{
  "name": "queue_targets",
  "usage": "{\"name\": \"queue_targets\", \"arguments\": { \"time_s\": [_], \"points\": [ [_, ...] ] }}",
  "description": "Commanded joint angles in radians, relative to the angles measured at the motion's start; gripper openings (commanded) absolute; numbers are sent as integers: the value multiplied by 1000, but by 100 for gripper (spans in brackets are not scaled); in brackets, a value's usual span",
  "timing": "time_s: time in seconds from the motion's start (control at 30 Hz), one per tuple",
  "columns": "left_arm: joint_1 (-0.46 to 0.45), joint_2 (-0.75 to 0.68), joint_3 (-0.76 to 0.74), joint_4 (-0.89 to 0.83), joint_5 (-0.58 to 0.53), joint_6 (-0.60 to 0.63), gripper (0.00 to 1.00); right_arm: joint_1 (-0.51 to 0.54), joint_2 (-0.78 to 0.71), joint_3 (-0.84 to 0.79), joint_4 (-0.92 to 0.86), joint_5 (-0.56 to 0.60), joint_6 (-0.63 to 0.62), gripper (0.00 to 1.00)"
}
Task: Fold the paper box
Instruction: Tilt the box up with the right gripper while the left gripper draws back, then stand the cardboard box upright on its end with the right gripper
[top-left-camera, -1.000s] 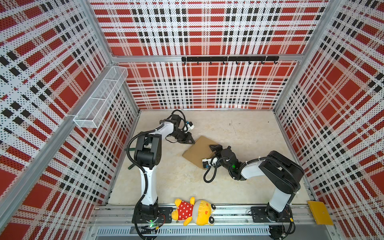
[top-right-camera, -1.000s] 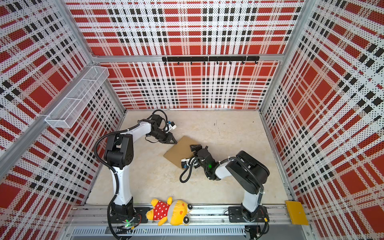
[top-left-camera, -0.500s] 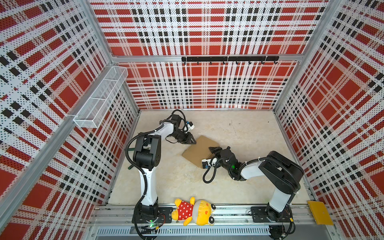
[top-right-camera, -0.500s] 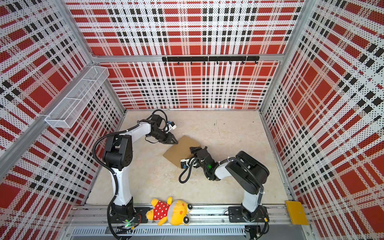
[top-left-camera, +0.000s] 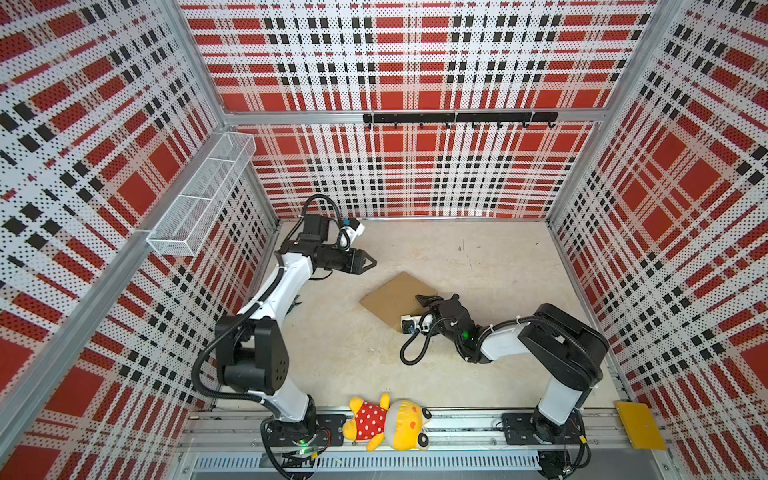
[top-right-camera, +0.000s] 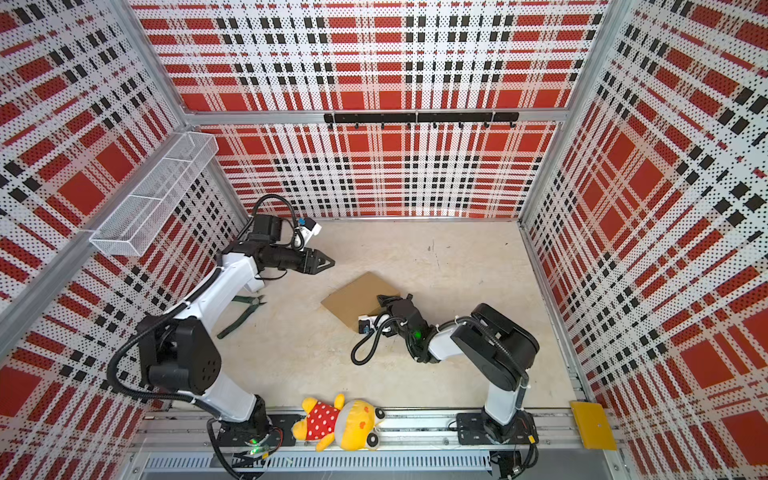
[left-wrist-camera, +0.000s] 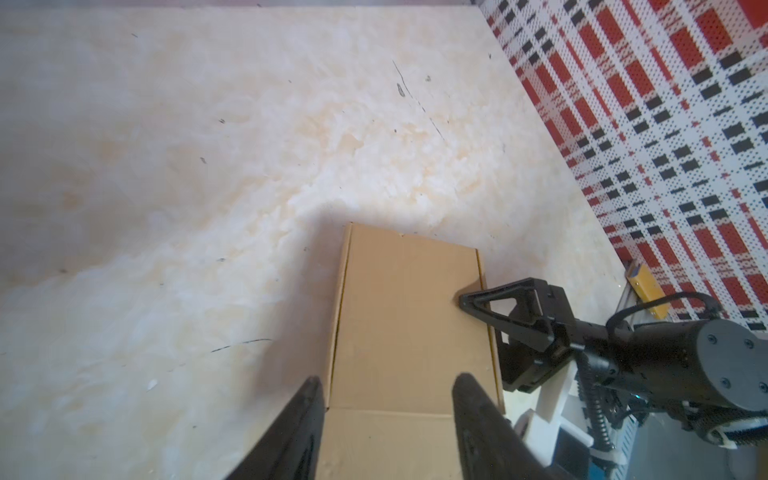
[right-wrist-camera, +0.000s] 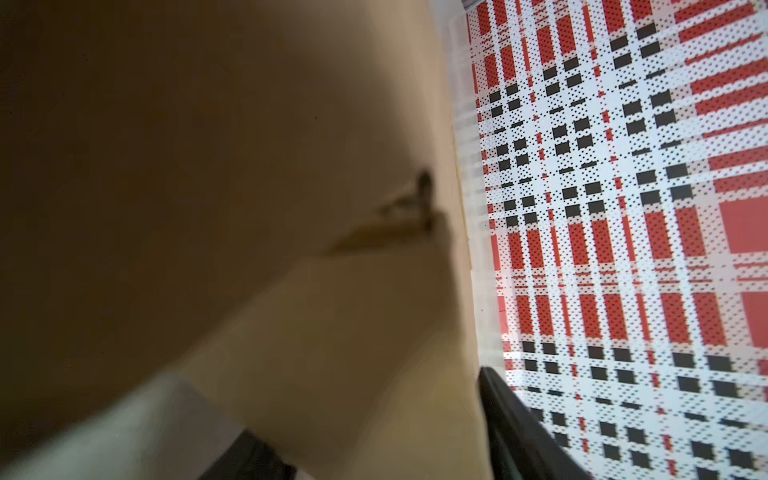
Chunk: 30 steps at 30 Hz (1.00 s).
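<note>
Left wrist view: paper box (left-wrist-camera: 407, 324) looks folded shut, perhaps only tucking left; left gripper (left-wrist-camera: 386, 378) hangs open, right gripper (left-wrist-camera: 478, 309) straddles its edge, grip unclear.

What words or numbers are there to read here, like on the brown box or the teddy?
There are no words or numbers to read in any view.
paper box: plain brown, nothing printed on the sides that show.
plush toy: only white dots on red, no letters.
yellow plate: no writing shows.
white camera block on the left arm: a small dark mark, too small to read.
</note>
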Motion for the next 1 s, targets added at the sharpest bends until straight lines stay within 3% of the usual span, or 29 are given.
{"name": "queue_targets", "arguments": {
  "time_s": [0.0,0.27,0.5,0.8,0.97],
  "points": [
    [45,-54,-53,76,13,-26,55,7,-59,-14,60,-72,198,63],
    [116,-118,-60,81,27,-11,56,6,-75,-10,177,-196,549,61],
    [126,-130,33,7,77,2,56,6,27,-5,369,-247,768,61],
    [126,-130,-12,10,42,47,57,-26,177,-69,655,-224,967,61],
    [113,-97,-1,8,40,42,57,-36,206,-76,665,-219,959,63]
  ]
}}
